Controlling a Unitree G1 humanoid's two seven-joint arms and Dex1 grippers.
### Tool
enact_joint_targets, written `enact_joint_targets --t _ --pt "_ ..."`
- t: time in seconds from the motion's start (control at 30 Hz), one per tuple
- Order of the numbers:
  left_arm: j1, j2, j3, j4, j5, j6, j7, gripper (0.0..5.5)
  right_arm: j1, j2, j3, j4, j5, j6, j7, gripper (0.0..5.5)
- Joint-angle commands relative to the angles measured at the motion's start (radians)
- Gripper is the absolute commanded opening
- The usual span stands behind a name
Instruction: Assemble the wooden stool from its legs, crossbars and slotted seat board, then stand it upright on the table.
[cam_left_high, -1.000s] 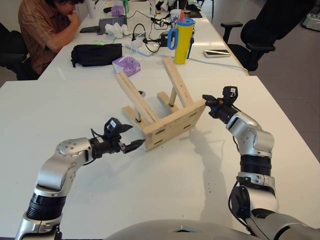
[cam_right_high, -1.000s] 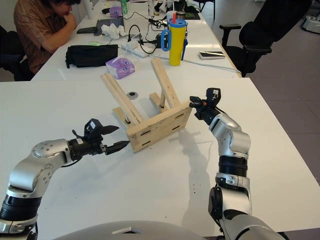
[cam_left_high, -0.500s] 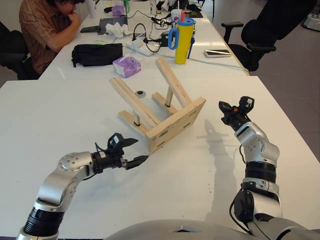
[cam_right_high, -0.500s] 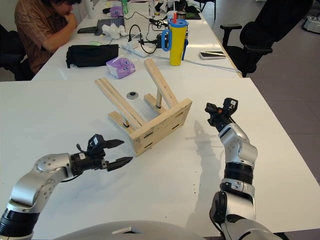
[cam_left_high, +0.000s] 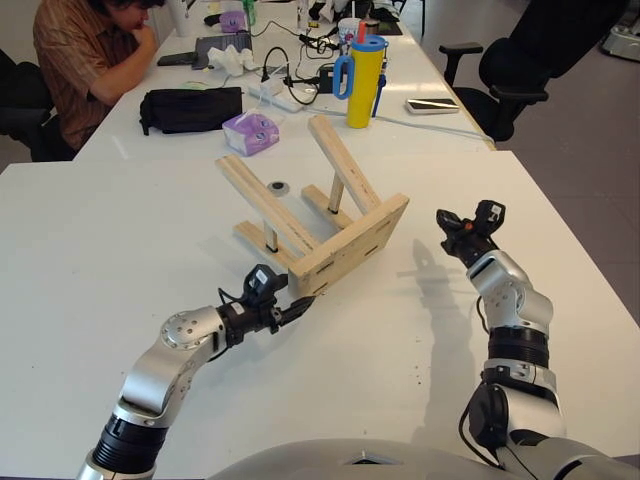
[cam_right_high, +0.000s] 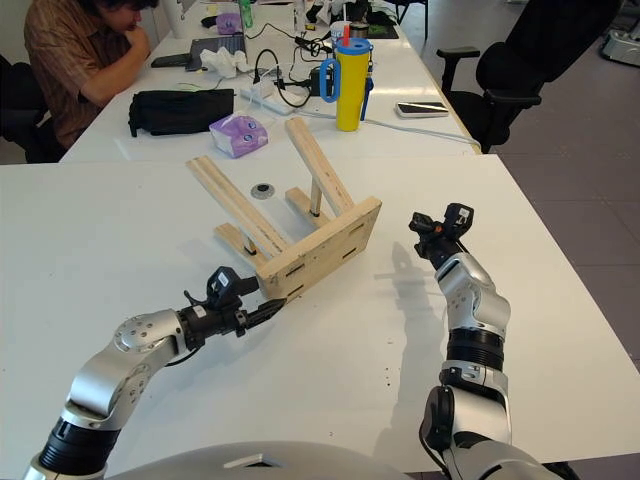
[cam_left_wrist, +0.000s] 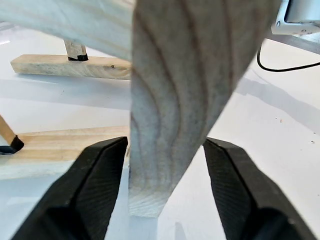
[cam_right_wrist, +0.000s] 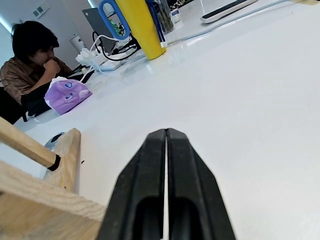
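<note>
The wooden stool (cam_left_high: 350, 245) lies on its side in the middle of the white table (cam_left_high: 120, 250). Its slotted seat board stands on edge and its legs (cam_left_high: 338, 160) point to the far side. My left gripper (cam_left_high: 293, 308) is at the board's near lower corner. In the left wrist view its fingers (cam_left_wrist: 95, 190) are closing around that corner (cam_left_wrist: 180, 100). My right gripper (cam_left_high: 447, 222) hovers to the right of the stool, apart from it. Its fingers (cam_right_wrist: 150, 165) are shut with nothing between them.
On the far table stand a yellow bottle (cam_left_high: 364, 70), a purple tissue pack (cam_left_high: 251, 131), a black pouch (cam_left_high: 190, 107), cables and a phone (cam_left_high: 432, 104). A small round disc (cam_left_high: 279, 187) lies between the stool's legs. A person sits at the far left. Bare table lies in front.
My left gripper has moved forward and right to the seat board's corner and is closing on it. The right gripper first drew back from the board's upper end, then stayed.
</note>
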Motion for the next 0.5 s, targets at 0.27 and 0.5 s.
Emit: enact_joint_targets --t 0.27,0.5 --pt "-0.199 -0.232 0.265 -0.083 -0.516 0.344 0.203 1.63 -0.002 0.018 0.019 0.080 0.003 -0.050 -0.016 0.00" --pt "-0.624 -0.420 0.527 0.086 -1.289 0.036 0.957 1.50 -0.025 0.028 0.049 0.132 -0.015 -0.040 -0.024 0.00"
